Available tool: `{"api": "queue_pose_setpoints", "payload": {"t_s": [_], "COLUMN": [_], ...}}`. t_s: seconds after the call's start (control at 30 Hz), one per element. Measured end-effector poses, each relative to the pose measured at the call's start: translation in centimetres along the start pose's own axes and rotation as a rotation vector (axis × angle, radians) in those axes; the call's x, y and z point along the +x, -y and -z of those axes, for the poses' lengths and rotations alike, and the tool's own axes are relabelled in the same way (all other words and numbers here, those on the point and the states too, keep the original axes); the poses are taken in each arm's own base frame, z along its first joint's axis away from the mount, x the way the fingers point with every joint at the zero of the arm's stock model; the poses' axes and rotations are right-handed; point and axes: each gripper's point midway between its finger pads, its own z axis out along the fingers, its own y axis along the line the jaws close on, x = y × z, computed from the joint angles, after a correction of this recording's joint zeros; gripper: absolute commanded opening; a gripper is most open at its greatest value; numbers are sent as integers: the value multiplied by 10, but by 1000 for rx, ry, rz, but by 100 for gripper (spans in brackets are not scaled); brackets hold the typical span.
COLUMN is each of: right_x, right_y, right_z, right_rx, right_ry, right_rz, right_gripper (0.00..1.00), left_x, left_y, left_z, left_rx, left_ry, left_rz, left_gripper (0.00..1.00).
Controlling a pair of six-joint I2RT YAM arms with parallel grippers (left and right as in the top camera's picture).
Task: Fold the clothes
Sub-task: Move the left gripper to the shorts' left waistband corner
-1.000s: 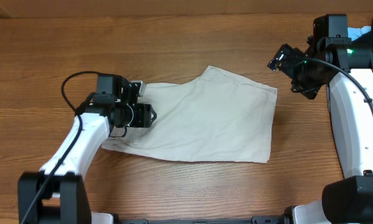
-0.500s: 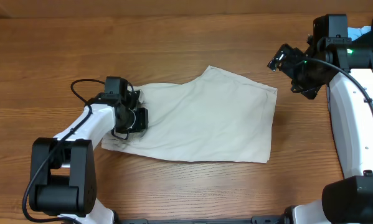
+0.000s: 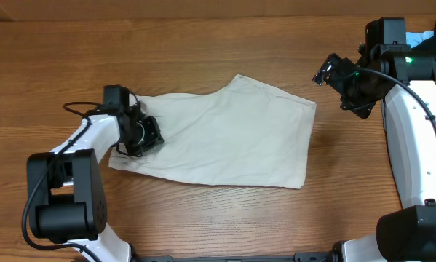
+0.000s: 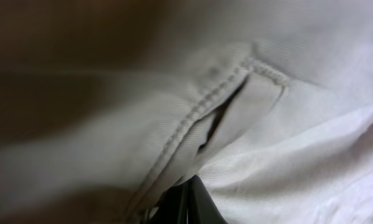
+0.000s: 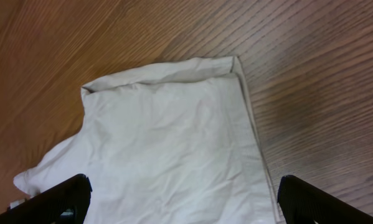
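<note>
The clothes, a pair of pale cream shorts [image 3: 225, 138], lie flat and lightly creased in the middle of the wooden table [image 3: 203, 44]. My left gripper [image 3: 143, 137] sits low at their left edge, shut on a pinch of the cloth. The left wrist view is filled with fabric [image 4: 286, 155] and a stitched pocket slit [image 4: 226, 112], with the dark closed gripper [image 4: 187, 204] at the bottom. My right gripper [image 3: 328, 70] hangs above bare wood off the shorts' upper right corner, open and holding nothing. Its camera looks down on the shorts [image 5: 174, 137] past the spread gripper [image 5: 189, 199].
A blue and white object [image 3: 426, 35] lies at the far right edge behind the right arm. Both arm bases stand at the table's front edge, left [image 3: 61, 218] and right [image 3: 414, 225]. Bare wood surrounds the shorts on all sides.
The left gripper has shut on the shorts' left edge and drawn back to the left. The shorts slid a little left with it. The right arm has stayed put.
</note>
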Motion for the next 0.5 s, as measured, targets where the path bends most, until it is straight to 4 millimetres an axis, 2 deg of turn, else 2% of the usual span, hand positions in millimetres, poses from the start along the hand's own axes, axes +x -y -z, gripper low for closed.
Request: {"api": "queue_pose_setpoints", "payload": {"t_s": [0.27,0.5], "right_x": [2,2], "right_y": [2,5], "right_z": [0,-4], "right_rx": [10,19], "right_ry": [-6,-5], "right_rz": [-1,-2], "right_gripper": [100,100], "left_x": [-18,-20], "left_y": [-31,-55], "left_z": [15,25], "left_rx": [-5,-41], "left_ry": [38,38], "left_rz": [163,288], "left_gripper": [4,4]}}
